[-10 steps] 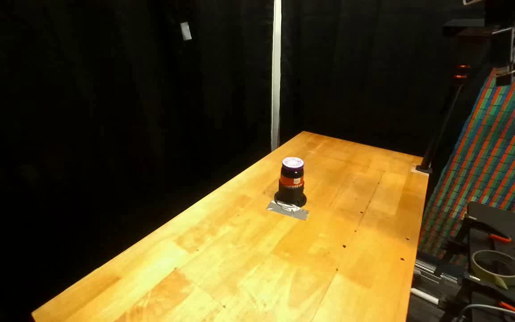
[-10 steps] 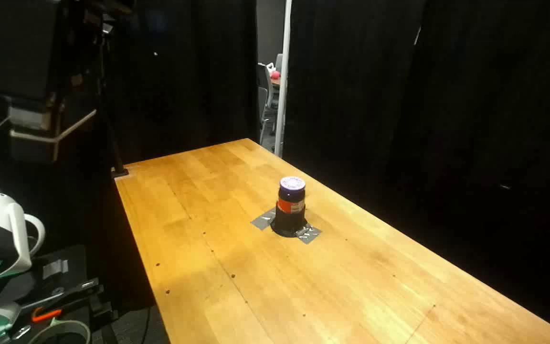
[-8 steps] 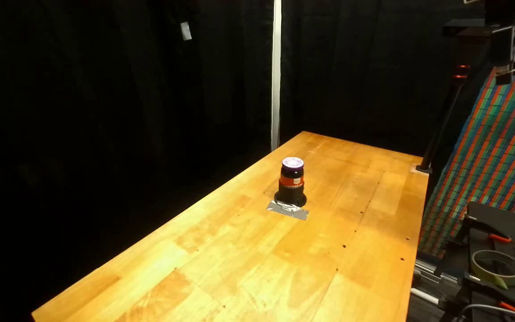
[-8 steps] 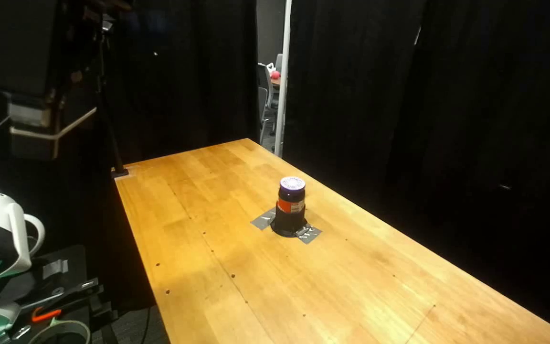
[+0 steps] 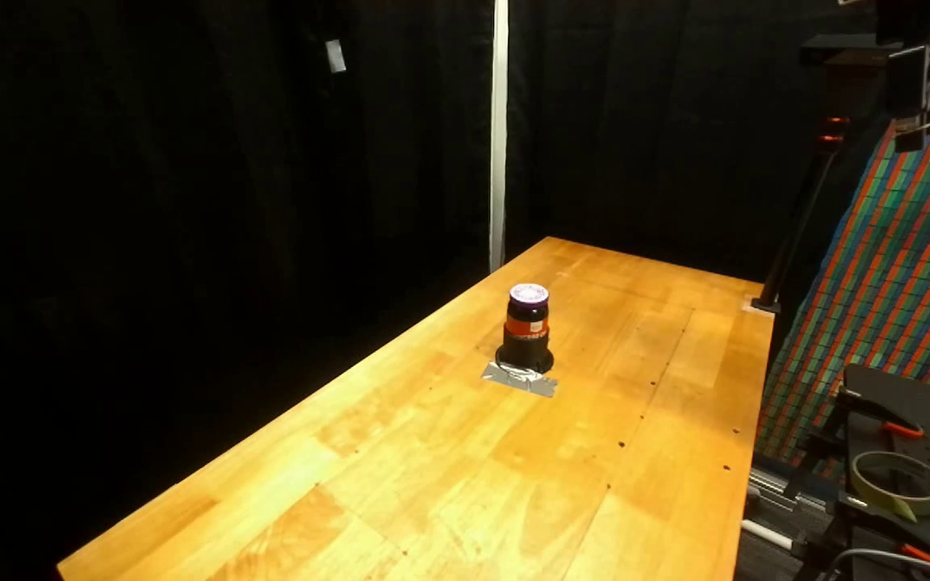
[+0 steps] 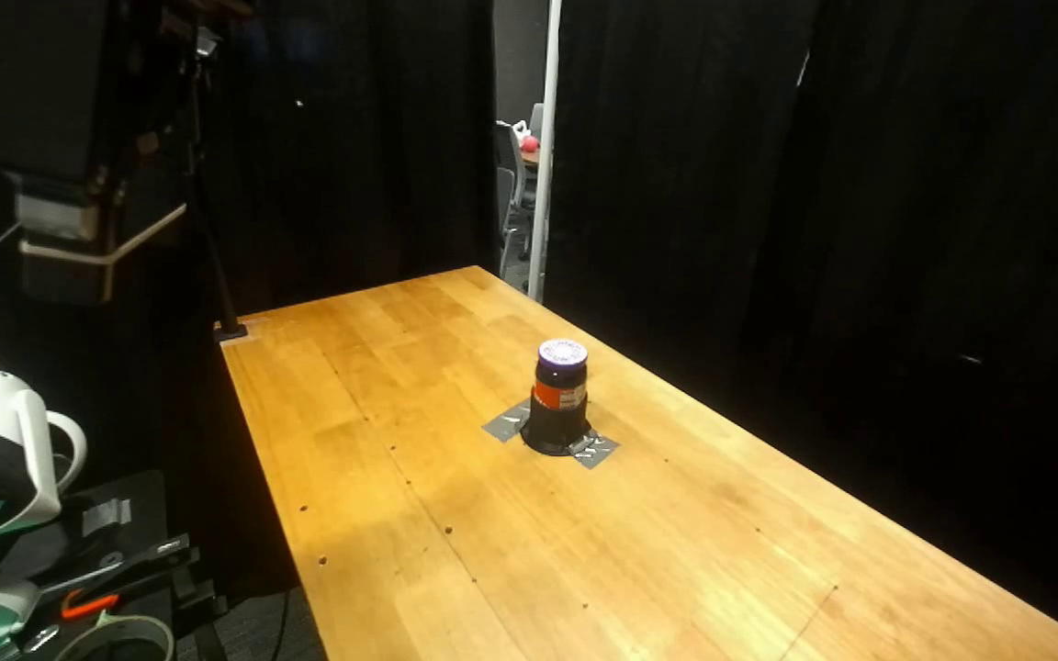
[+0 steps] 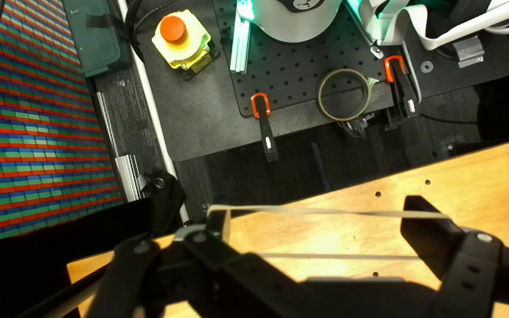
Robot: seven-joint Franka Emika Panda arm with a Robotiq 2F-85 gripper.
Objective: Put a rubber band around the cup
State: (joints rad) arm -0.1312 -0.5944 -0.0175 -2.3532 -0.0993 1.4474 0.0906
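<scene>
The cup [image 5: 528, 327] is a small dark upright cylinder with an orange-red label and a pale purple-rimmed top. It stands in a black base taped to the wooden table, and also shows in an exterior view [image 6: 559, 395]. It is out of the wrist view. My gripper [image 7: 320, 221] is open, its fingers wide apart. A pale rubber band [image 7: 270, 208] is stretched around both fingers, with two strands across the gap. In an exterior view, the gripper [image 6: 106, 248] with the band [image 6: 65, 257] hangs high beyond the table's edge, well apart from the cup.
Grey tape strips [image 6: 595, 450] lie at the base's foot. A black pole [image 6: 221, 275] stands at the table's far corner. A dark bench beside the table holds a tape roll [image 7: 344, 94], orange-tipped clamps [image 7: 263, 119], a yellow emergency button [image 7: 181, 39] and the robot's base [image 7: 298, 22].
The gripper with the band has not moved. A person's arm has come into view at the left edge of an exterior view. The cup has not moved.
</scene>
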